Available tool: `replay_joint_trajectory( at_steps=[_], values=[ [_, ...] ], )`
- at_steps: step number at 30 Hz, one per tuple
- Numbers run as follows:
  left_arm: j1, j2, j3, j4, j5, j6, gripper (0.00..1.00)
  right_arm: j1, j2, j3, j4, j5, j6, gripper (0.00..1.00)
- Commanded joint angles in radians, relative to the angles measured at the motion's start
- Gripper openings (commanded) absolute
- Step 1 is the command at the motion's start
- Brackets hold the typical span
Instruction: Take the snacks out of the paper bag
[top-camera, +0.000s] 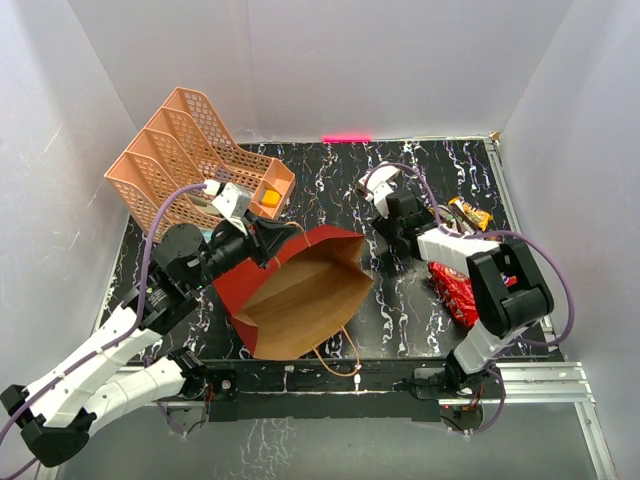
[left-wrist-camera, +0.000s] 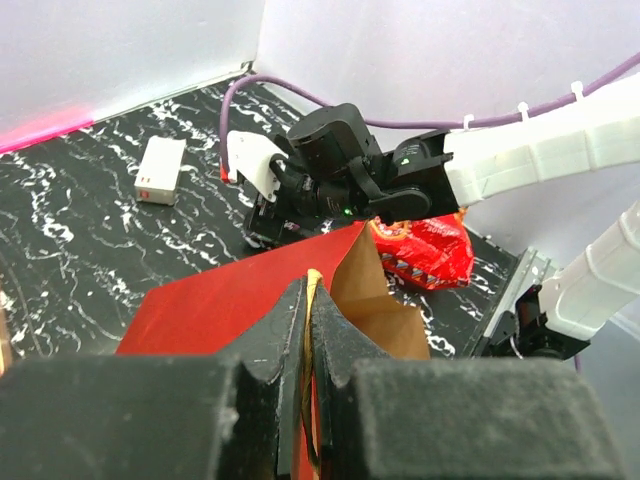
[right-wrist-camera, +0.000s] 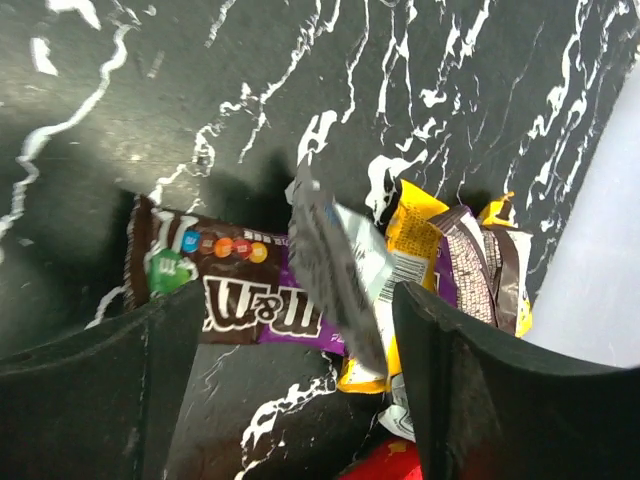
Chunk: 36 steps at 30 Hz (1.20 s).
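Note:
The dark red paper bag (top-camera: 300, 290) lies on its side in the middle, its brown inside facing the near edge. No snack shows in it. My left gripper (top-camera: 272, 240) is shut on its rim and cord handle (left-wrist-camera: 308, 285). My right gripper (top-camera: 392, 225) is open (right-wrist-camera: 300, 300) just above a pile of snacks. The pile holds a dark brown M&M's packet (right-wrist-camera: 230, 290), a yellow wrapper (right-wrist-camera: 420, 240) and a blurred silvery wrapper (right-wrist-camera: 335, 260) standing between the fingers. The red cookie packet (top-camera: 455, 290) lies right of the bag (left-wrist-camera: 425, 250). An orange wrapper (top-camera: 470, 213) lies near the right wall.
A peach lattice tray (top-camera: 190, 150) stands at the back left with a small orange piece (top-camera: 270, 198) in it. A small white box (left-wrist-camera: 160, 170) lies beyond the right gripper. White walls close in three sides, and a metal rail (top-camera: 540, 375) runs along the near edge.

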Motion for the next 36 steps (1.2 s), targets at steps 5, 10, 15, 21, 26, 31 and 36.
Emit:
replay_joint_trajectory(
  at_steps=[5, 10, 15, 21, 26, 31, 36],
  values=[
    [-0.003, 0.065, 0.074, 0.188, 0.061, -0.084, 0.03, 0.001, -0.391, 0.051, -0.051, -0.203, 0.199, 0.98],
    [-0.003, 0.138, 0.102, 0.273, 0.061, -0.159, 0.04, 0.001, -0.593, 0.046, -0.004, -0.161, 0.364, 0.99],
    [-0.003, 0.234, 0.172, 0.339, 0.068, -0.223, 0.05, 0.002, -0.678, 0.084, -0.093, 0.034, 0.621, 0.99],
    [-0.003, 0.324, 0.246, 0.402, -0.021, -0.355, 0.07, 0.001, -0.709, 0.144, -0.273, -0.022, 0.664, 0.99],
    [-0.002, 0.319, 0.172, 0.354, -0.199, -0.499, 0.11, 0.002, -0.783, 0.175, -0.308, 0.086, 0.719, 0.99],
    [-0.001, 0.254, 0.076, 0.270, -0.404, -0.574, 0.24, 0.001, -0.772, 0.283, -0.375, 0.353, 0.841, 0.99],
    [0.011, 0.258, 0.139, 0.031, -0.600, -0.543, 0.27, 0.001, -0.692, 0.441, -0.512, 0.338, 0.900, 0.99]
  ],
)
